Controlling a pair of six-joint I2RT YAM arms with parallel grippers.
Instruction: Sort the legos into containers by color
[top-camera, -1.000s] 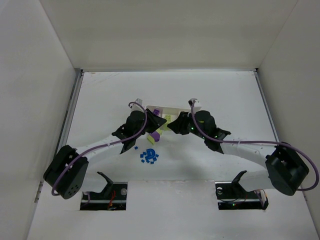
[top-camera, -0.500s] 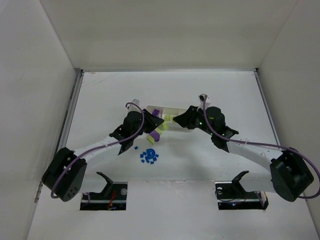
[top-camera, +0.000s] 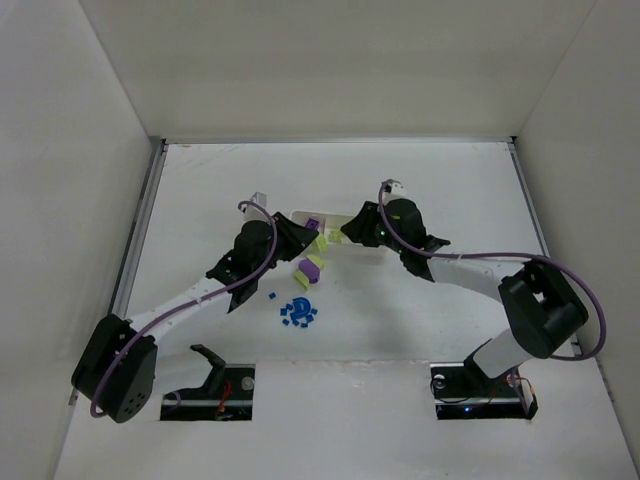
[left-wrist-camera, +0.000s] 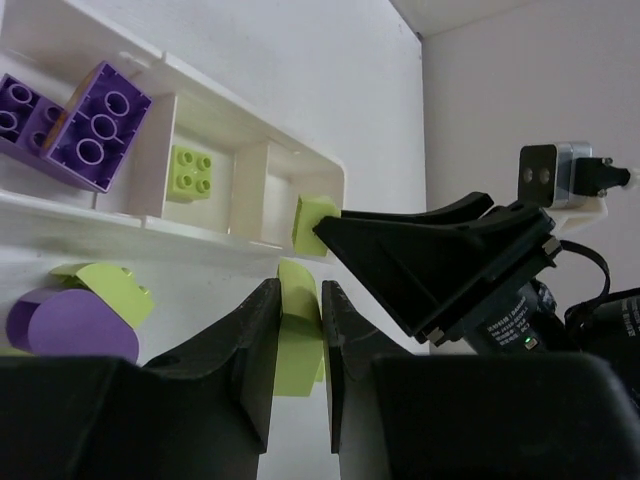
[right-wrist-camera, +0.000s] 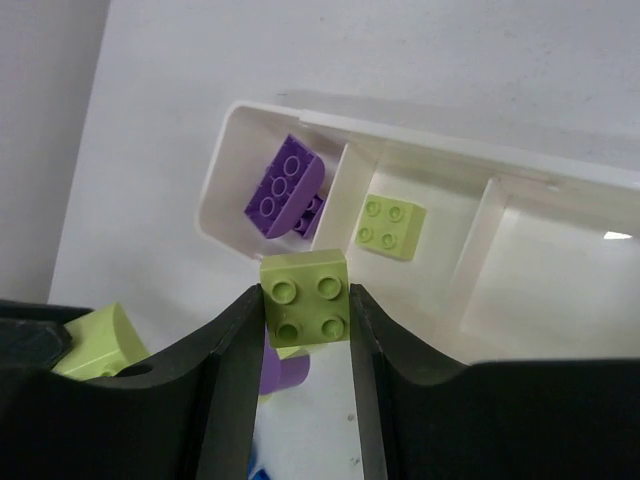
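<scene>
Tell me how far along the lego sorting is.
Partly done. Purple bricks lie in the end compartment of the tray, one yellow-green brick in the middle one. In hand: the left gripper is shut on a yellow-green piece, the right gripper on a yellow-green block. Remaining: a purple piece, two yellow-green pieces and the tiny blue pieces on the table.

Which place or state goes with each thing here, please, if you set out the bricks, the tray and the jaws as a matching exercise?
Things:
1. purple bricks
2. tiny blue pieces
3. right jaws
4. middle compartment

Places or states:
a. shut on a yellow-green brick
b. one loose yellow-green brick lies in it
c. in an end compartment of the tray
d. clustered on the table, outside the tray

Pairs: 1-c; 2-d; 3-a; 4-b.
</scene>
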